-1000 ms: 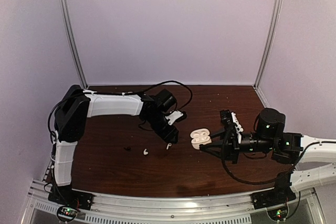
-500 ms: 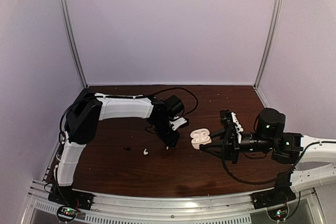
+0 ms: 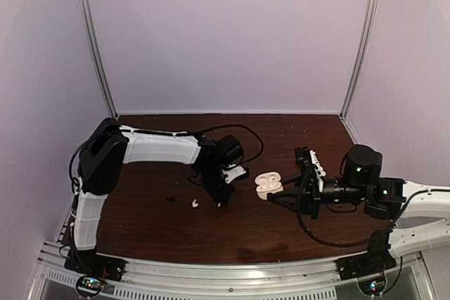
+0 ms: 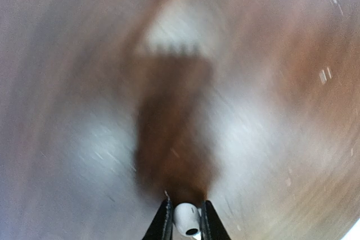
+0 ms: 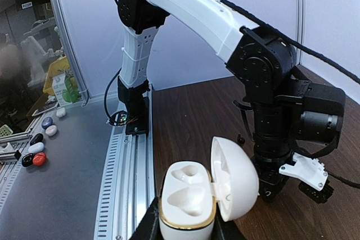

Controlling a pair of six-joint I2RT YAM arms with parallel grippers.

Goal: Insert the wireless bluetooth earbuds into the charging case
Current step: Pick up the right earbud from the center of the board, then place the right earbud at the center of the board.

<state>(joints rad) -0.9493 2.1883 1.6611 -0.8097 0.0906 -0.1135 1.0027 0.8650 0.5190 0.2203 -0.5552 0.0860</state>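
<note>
My left gripper [image 3: 221, 201] points down at the dark table, left of centre. In the left wrist view it [image 4: 186, 224] is shut on a small white earbud [image 4: 187, 218], which is pinched between both black fingers. Another white earbud [image 3: 193, 204] and a black earbud [image 3: 169, 199] lie loose on the table just to its left. My right gripper [image 5: 187, 232] is shut on the base of the white, gold-rimmed charging case [image 5: 185, 202] [image 3: 267, 185]. The case's lid [image 5: 235, 179] is swung open and both wells are empty.
The left arm [image 5: 264, 77] stands right behind the open case in the right wrist view. An aluminium rail [image 5: 126, 184] runs along the table's edge. Beyond it lie coloured pebble-like cases [image 5: 35, 150] and a green box [image 5: 64, 88]. A black cable [image 3: 242, 130] loops behind the left wrist.
The left jaws have closed onto the white earbud that lay under them, and the left wrist has shifted slightly left and nearer. The right arm and the case have not moved.
</note>
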